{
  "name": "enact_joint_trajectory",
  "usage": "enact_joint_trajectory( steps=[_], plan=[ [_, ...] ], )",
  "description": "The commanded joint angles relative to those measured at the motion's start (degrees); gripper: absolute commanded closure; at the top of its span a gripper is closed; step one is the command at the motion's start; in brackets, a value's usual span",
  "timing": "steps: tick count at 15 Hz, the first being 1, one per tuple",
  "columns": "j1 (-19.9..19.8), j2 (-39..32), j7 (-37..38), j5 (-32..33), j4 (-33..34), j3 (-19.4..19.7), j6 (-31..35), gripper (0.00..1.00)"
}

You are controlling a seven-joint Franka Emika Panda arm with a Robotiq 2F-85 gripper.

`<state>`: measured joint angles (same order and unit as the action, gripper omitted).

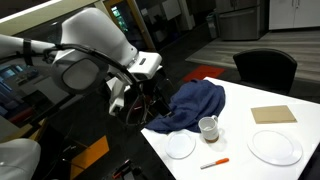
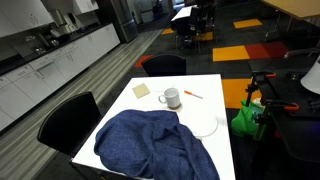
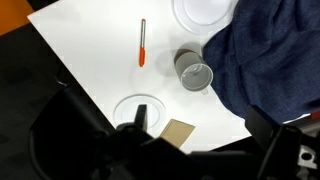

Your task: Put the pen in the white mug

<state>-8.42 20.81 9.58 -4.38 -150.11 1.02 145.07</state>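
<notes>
The orange-red pen [image 3: 143,43] lies flat on the white table [image 3: 90,50]; it also shows in both exterior views [image 1: 214,162] [image 2: 193,94]. The white mug [image 3: 193,72] stands upright next to the blue cloth, a short way from the pen, and shows in both exterior views [image 1: 208,127] [image 2: 171,98]. My gripper [image 3: 200,125] is open and empty. It hangs well above and off the table's edge, away from the pen and the mug. In an exterior view the gripper [image 1: 128,100] is beside the table's corner.
A crumpled blue cloth [image 1: 190,105] [image 3: 270,50] covers part of the table. Two flat white plates [image 1: 180,146] [image 1: 274,147] and a tan square [image 1: 273,115] lie on it. Black chairs [image 2: 165,65] stand around the table.
</notes>
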Motion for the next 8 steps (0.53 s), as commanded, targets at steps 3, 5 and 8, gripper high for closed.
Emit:
enact_joint_trajectory(
  steps=[3, 5, 8],
  plan=[
    [-2.64, -10.38, 3.64, 4.01, -1.01, 1.32, 11.78, 0.0],
    [-3.64, -14.7, 4.98, 6.03, -0.43, 2.02, 14.76, 0.0],
    [-2.94, -20.39, 3.94, 5.07, 0.78, 4.21, 15.35, 0.0]
  ],
)
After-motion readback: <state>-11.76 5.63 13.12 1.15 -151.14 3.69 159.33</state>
